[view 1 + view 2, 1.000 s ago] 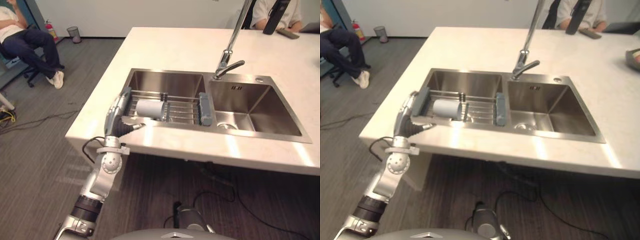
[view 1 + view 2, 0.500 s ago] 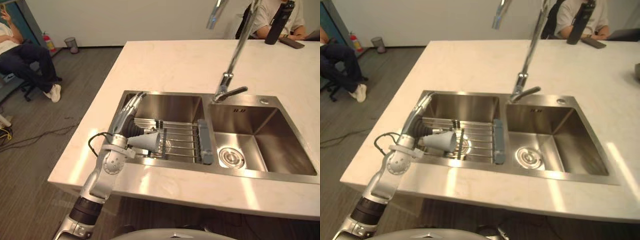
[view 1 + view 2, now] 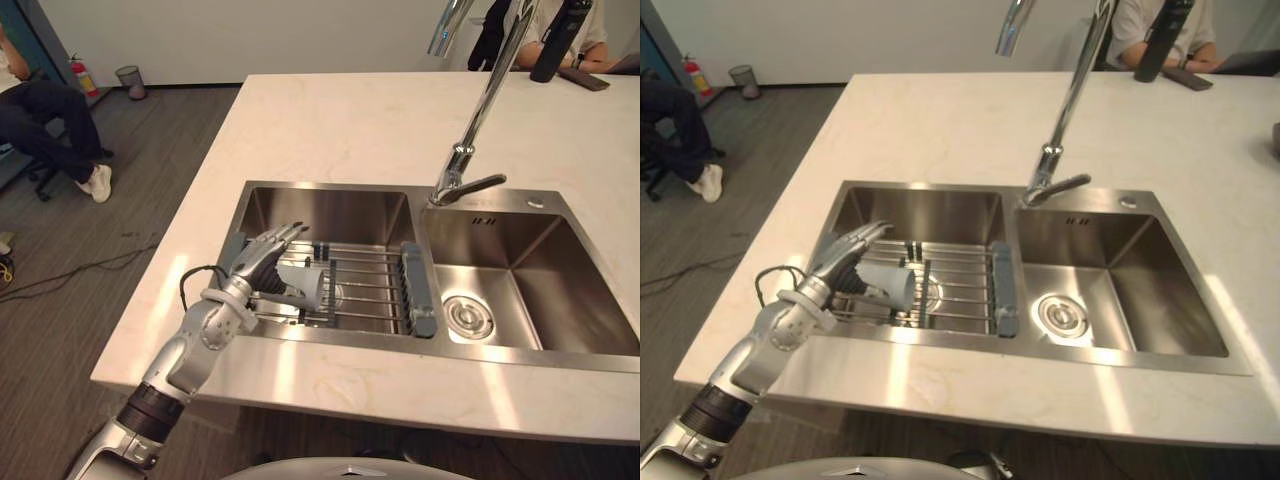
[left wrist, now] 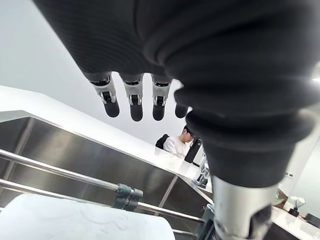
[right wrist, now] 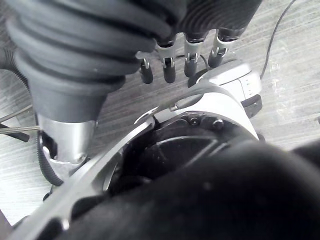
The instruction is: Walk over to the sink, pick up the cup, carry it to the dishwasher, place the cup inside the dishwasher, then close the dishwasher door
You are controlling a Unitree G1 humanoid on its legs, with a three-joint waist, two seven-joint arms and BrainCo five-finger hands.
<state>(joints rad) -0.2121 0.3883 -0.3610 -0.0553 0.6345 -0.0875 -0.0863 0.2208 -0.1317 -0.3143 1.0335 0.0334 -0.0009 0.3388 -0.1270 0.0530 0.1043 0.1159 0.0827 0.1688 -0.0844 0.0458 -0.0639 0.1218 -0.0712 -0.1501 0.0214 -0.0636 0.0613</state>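
Hovering our wide-open left hand (image 3: 262, 258) over the cup (image 3: 303, 284) in the sink (image 3: 330, 212), we must grasp next; right hand (image 5: 191, 57) hangs slack.

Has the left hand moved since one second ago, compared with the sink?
Yes. The left hand went from the left rim of the sink inward over the rack, now above the cup.
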